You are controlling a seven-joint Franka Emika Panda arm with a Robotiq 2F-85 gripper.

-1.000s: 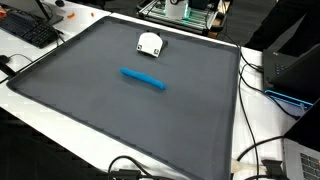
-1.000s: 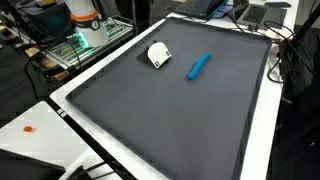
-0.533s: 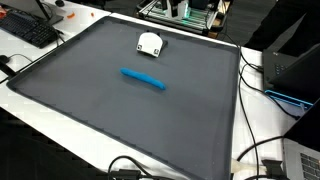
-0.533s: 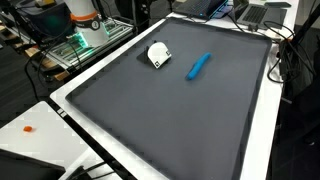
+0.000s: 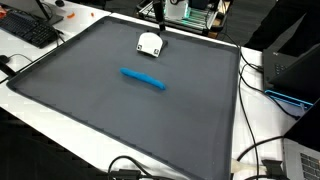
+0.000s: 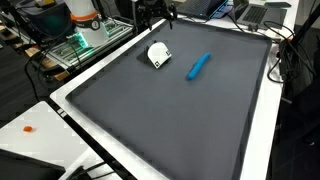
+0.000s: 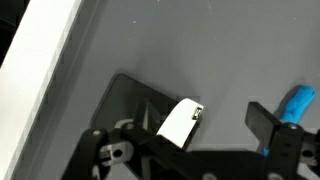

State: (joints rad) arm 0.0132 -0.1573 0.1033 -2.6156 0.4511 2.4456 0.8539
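Gripper (image 5: 158,12) hangs high over the far edge of the table (image 5: 190,125), almost above the white plastic piece (image 5: 150,43). That piece stands tilted up on a dark base on the grey surface near the far rim. The blue stick (image 5: 144,78) lies nearer the middle, well apart from it.

In the wrist view the fingers (image 7: 268,122) look spread, with the white piece (image 7: 180,122) showing in the gap between them and the blue stick (image 7: 297,101) off past the right finger. I'd say this is the lining-up stage, with nothing touched yet.

To do it well, I'd want the piece centred in that gap before any drop; right now it sits a touch left of middle. It also lies at a slant to the fingers, so a twist of the wrist to bring the pads square to its long sides would make for a cleaner pinch. The descent should be straight and slow, because a light piece like that will likely skid on the smooth surface if one finger arrives first. Keep the right finger clear of the blue stick.
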